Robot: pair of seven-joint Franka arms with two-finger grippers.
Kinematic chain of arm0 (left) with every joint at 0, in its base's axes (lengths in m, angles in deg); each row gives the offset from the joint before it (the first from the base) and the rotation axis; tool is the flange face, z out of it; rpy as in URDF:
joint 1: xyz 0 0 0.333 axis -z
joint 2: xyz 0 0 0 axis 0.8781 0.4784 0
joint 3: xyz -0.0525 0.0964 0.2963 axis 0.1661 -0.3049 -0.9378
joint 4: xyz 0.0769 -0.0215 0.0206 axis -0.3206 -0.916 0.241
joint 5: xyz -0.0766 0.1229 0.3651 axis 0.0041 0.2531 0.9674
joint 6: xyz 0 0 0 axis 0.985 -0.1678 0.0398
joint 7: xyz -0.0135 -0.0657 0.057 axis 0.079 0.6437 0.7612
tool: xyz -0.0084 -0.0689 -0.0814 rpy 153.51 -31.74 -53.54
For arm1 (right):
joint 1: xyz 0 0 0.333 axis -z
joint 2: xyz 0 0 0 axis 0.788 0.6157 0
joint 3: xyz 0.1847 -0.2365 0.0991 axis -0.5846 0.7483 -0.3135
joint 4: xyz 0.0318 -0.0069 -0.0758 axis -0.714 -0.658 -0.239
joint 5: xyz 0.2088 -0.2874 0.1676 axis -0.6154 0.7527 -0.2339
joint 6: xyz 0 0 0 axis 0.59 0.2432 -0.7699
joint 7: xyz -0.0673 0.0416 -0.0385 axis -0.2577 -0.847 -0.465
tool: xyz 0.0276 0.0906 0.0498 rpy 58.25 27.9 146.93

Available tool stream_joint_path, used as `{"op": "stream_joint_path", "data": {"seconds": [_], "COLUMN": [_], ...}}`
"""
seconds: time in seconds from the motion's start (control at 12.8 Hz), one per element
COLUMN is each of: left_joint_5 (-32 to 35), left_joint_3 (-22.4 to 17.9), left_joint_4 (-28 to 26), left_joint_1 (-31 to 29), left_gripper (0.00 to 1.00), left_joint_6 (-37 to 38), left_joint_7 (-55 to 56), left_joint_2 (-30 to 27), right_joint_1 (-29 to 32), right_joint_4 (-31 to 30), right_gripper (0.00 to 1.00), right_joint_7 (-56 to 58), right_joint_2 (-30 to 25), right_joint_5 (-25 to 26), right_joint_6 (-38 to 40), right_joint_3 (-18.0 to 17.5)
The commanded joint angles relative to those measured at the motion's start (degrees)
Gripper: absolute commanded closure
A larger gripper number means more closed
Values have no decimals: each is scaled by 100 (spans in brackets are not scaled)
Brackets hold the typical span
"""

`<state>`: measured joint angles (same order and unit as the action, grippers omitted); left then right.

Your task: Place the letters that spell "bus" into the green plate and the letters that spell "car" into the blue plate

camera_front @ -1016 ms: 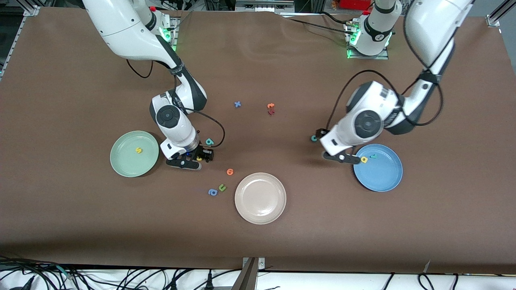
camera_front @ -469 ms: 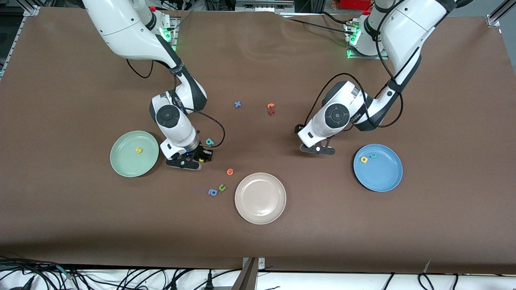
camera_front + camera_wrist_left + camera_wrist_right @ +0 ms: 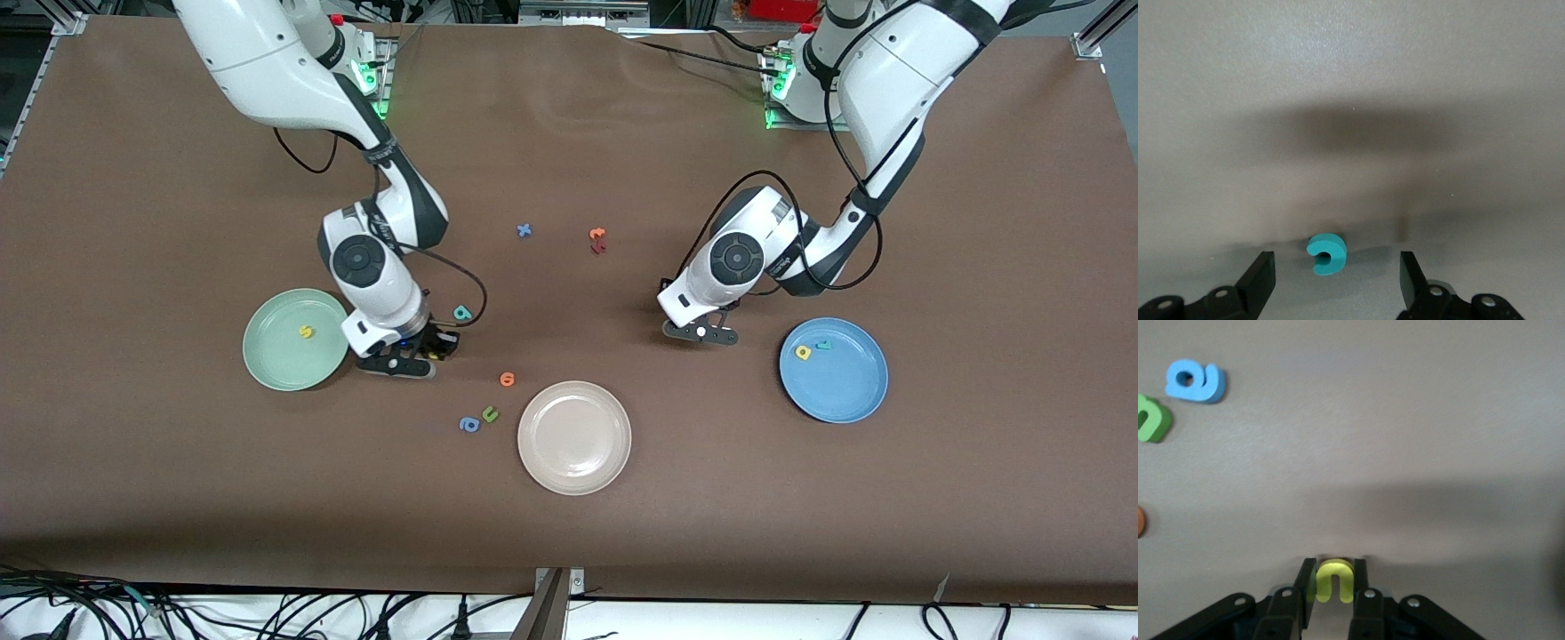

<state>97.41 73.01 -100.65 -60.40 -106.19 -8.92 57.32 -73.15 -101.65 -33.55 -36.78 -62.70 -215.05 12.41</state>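
My right gripper [image 3: 1334, 568] is shut on the yellow u [image 3: 1334, 581], just above the table beside the green plate [image 3: 280, 356]. That plate holds the yellow s [image 3: 306, 332]. The teal b [image 3: 461, 312] lies on the table close by the right gripper [image 3: 425, 351]. My left gripper [image 3: 1337, 265] is open and low over the table, with the teal c [image 3: 1335, 248] lying between its fingers, touching neither. In the front view the left gripper [image 3: 705, 331] hides the c. The blue plate [image 3: 840, 387] holds the yellow a [image 3: 803, 352] and the teal r [image 3: 823, 344].
A beige-white plate [image 3: 574, 471] sits nearer the front camera, midway between the two plates. An orange letter [image 3: 507, 379], an olive-green u [image 3: 489, 413] and a blue a [image 3: 468, 424] lie beside it. A blue x [image 3: 524, 230] and two reddish letters [image 3: 597, 240] lie farther back.
The left arm swung from the blue plate's rim over to the teal c and came down around it. The right gripper closed on the yellow u and shifted slightly toward the green plate.
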Motion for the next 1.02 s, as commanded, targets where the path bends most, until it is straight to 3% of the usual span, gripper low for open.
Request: {"op": "stream_joint_path", "data": {"seconds": [0.0,0.08,0.23,0.47,0.78,0.94], "left_joint_5": [236,236,236,236,218,209], "left_joint_3": [30,30,30,30,66,39], "left_joint_4": [-106,-106,-98,-45,647,947], "left_joint_1": [-75,-84,-84,-136,-497,-811], "left_gripper": [44,67,90,94,94,94], "left_joint_6": [-90,-90,-64,154,1567,1913], "left_joint_7": [151,151,160,151,-294,-1014], "left_joint_2": [-18,-27,-53,-236,-738,-721], "right_joint_1": [321,453,751,1243,1306,1315], "right_joint_4": [-50,-59,-112,-261,-323,-323], "right_gripper": [83,83,83,83,82,73], "right_joint_7": [738,1010,1634,2627,3472,3623], "right_joint_2": [-461,-541,-620,-673,-595,-542], "right_joint_5": [16,24,24,24,24,24], "right_joint_6": [587,684,729,729,720,703], "right_joint_3": [-21,-21,-21,5,488,638]}}
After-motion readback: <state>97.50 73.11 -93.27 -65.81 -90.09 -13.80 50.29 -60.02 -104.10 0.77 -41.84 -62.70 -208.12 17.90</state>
